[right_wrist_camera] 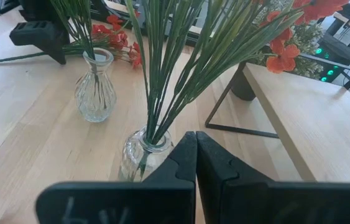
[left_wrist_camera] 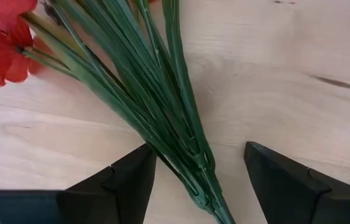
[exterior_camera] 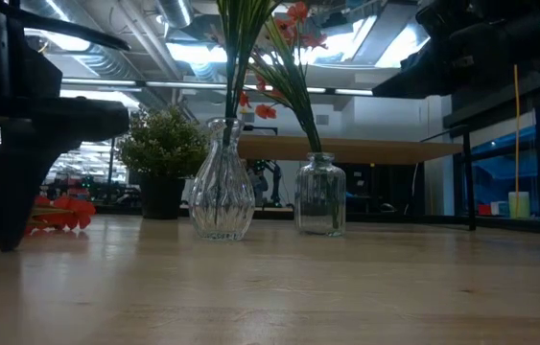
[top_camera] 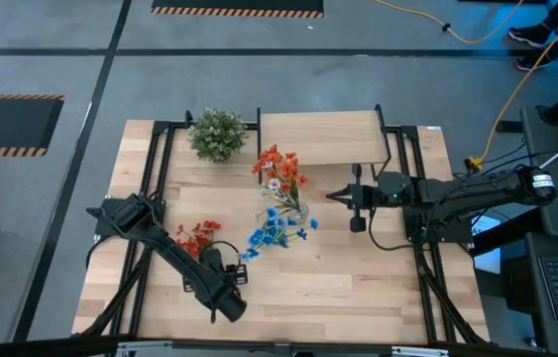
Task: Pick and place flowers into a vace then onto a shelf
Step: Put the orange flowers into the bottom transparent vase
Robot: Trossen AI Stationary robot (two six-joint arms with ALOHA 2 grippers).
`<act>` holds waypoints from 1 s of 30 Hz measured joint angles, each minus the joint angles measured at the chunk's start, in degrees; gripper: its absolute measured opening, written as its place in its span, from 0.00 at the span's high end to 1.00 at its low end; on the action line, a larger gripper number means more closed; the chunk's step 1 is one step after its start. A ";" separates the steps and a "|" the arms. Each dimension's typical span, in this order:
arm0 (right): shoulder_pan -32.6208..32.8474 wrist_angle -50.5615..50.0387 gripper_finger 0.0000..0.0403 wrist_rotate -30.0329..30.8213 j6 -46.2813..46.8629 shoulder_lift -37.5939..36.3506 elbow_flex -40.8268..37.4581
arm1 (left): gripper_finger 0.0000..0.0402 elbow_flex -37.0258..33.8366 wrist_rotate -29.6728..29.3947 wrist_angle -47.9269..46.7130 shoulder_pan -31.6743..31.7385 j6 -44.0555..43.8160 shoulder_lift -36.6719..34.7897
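Left pincer (left_wrist_camera: 196, 180) spread wide astride red spray (top_camera: 197, 238) lying on bench (top_camera: 358, 278). Right pincer (right_wrist_camera: 195, 168) closed, empty, beside jar (right_wrist_camera: 142, 155) of red flowers (top_camera: 279, 164) near shelf (top_camera: 323, 137). Blue spray (top_camera: 277, 228) in vase (exterior_camera: 222, 195).

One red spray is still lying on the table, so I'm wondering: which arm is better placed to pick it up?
Left. The left gripper is open astride the green stems of the red spray on the table. The right gripper is shut, near the vase by the shelf.
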 joint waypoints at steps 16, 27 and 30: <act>-0.02 0.09 0.99 0.00 0.15 0.00 0.00 | 0.40 -0.35 -1.47 -7.24 0.07 8.82 0.42; 0.00 0.26 0.99 0.00 0.24 0.00 0.00 | 0.43 -0.33 -5.72 -7.10 0.04 16.64 0.36; -0.01 0.26 0.99 0.00 0.24 0.00 0.00 | 0.47 -0.31 -5.49 -7.12 0.03 18.24 0.36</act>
